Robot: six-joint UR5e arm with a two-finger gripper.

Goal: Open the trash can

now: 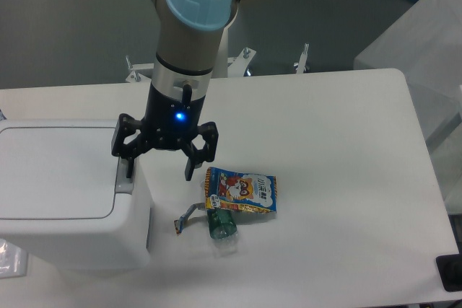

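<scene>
Camera view: white table on grey floor bears trash can, snack packet; pincer spread apart.

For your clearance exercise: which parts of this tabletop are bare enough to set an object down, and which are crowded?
Free: the wide table stretch right of the snack packet, out to the right edge, and the strip behind the arm. Crowded: the left, filled by the trash can, with the open claw at its right edge and the packet and a crumpled bottle beside it.
</scene>
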